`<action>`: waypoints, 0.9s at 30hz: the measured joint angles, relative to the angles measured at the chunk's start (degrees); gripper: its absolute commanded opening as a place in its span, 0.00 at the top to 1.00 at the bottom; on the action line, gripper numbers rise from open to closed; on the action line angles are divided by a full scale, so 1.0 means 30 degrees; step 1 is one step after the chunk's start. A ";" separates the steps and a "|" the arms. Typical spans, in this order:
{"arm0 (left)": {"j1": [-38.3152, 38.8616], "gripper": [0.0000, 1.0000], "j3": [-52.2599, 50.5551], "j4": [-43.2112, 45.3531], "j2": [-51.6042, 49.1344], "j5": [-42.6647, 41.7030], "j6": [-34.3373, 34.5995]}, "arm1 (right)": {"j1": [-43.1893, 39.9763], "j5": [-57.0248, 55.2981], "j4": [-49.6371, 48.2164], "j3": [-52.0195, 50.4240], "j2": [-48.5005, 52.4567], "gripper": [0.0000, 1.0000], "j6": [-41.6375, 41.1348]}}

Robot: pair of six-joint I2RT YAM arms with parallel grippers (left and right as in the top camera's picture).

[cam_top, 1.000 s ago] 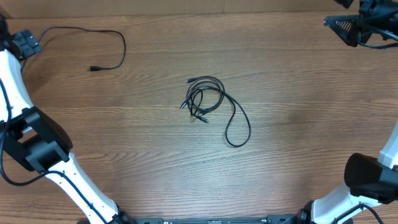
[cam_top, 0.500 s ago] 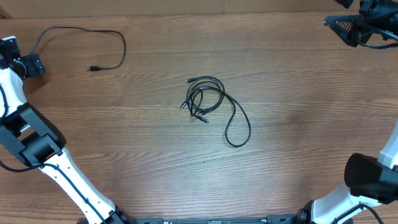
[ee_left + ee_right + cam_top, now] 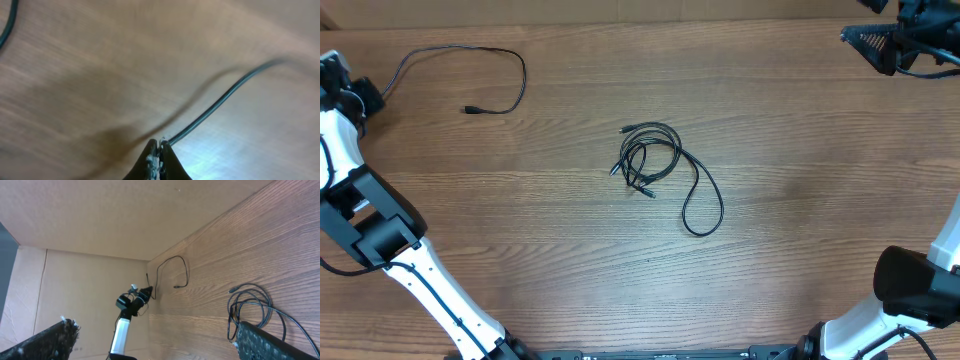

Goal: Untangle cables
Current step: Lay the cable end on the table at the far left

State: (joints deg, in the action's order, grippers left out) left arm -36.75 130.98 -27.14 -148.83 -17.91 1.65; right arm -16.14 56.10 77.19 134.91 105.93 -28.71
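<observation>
Tangle of cables (image 3: 648, 158) at the middle of the wooden table (image 3: 800, 250): several small overlapping coils, with one long loop (image 3: 705, 212) trailing out toward the near right. Small plugs poking from the left side of the coils. Well apart from it, at the far left, a single loose strand (image 3: 523, 80), arching along the far edge, curving back down and ending in a plug (image 3: 470, 110) flat on the wood. Other end of that strand pinched in the left gripper (image 3: 367, 98) by the table's left edge. In the left wrist view, fingertips (image 3: 151, 154) pressed together on the cord, with the blurred strand running away to the upper right. Right gripper (image 3: 873, 44) up at the far right corner, well away from every cable, fingers (image 3: 50, 337) spread wide and holding nothing. In the right wrist view, tangle low down at the right, just beyond the right finger, left arm (image 3: 125, 325) beyond against the cardboard wall (image 3: 100, 220).
</observation>
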 measured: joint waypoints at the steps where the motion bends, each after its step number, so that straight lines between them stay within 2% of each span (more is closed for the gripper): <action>1: 0.0000 0.96 0.0015 0.0612 0.0066 -0.0670 0.1035 | 0.0000 0.0007 -0.0007 0.0000 0.0000 0.00 0.0007; 6: 0.0087 0.96 0.0146 0.2776 0.1064 -0.4328 0.4459 | 0.0000 0.0007 0.0007 0.0000 0.0000 0.00 0.0000; 7: 0.0138 0.92 0.0226 0.2674 0.1333 -0.4699 0.4670 | 0.0000 0.0015 0.0000 0.0000 0.0000 0.00 0.0007; 9: 0.0350 0.52 0.0488 0.1872 0.1800 -0.5027 0.4699 | 0.0000 0.0007 0.0000 0.0000 0.0000 0.00 0.0015; 10: 0.0459 0.35 0.0597 0.1071 0.2004 -0.4918 0.4320 | 0.0000 0.0000 0.0000 0.0000 0.0000 0.00 0.0015; 11: 0.0590 0.22 0.0656 0.0138 0.2178 -0.4561 0.3832 | 0.0000 0.0000 0.0000 0.0000 0.0000 0.00 0.0015; 12: 0.0758 0.17 0.0707 -0.0867 0.2302 -0.3891 0.3140 | 0.0000 0.0007 0.0000 0.0000 0.0000 0.00 0.0015; 13: 0.0933 0.31 0.0736 -0.1836 0.2324 -0.2892 0.2215 | 0.0000 0.0007 0.0007 0.0000 0.0000 0.00 0.0000; 14: 0.1093 0.40 0.0743 -0.2455 0.2324 -0.1836 0.1647 | 0.0000 0.0007 0.0000 0.0000 0.0000 0.00 0.0007; 15: 0.1282 0.42 0.0714 -0.3155 0.2295 -0.0291 0.0991 | 0.0000 0.0000 0.0000 0.0000 0.0000 0.00 0.0015; 16: 0.1326 0.38 0.0714 -0.3264 0.2251 0.0131 0.0816 | 0.0000 0.0007 0.0007 0.0000 0.0000 0.00 0.0007; 17: 0.1530 0.30 0.0714 -0.3555 0.2098 0.1763 0.0226 | 0.0000 0.0007 0.0000 0.0000 0.0000 0.00 0.0000; 18: 0.1647 0.16 0.0714 -0.3701 0.2025 0.2586 0.0095 | 0.0000 0.0007 0.0007 0.0000 0.0000 0.00 0.0007; 20: 0.1719 0.13 0.0714 -0.3847 0.1756 0.3796 0.0503 | 0.0000 0.0000 0.0000 0.0000 0.0000 0.00 0.0015; 22: 0.1581 0.00 0.0714 -0.4014 0.1443 0.4386 0.1486 | 0.0000 0.0007 0.0000 0.0000 0.0000 0.00 0.0007; 25: 0.1173 0.00 0.0714 -0.3985 0.0954 0.4510 0.2557 | 0.0000 0.0000 0.0000 0.0000 0.0000 0.00 0.0015; 27: 0.0940 0.00 0.0714 -0.3905 0.0619 0.4561 0.2193 | 0.0000 0.0015 0.0000 0.0000 0.0000 0.00 0.0007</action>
State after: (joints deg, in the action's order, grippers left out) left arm -33.93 133.12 -38.85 -146.98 -4.23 8.23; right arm -16.14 56.14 77.19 134.91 105.93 -28.69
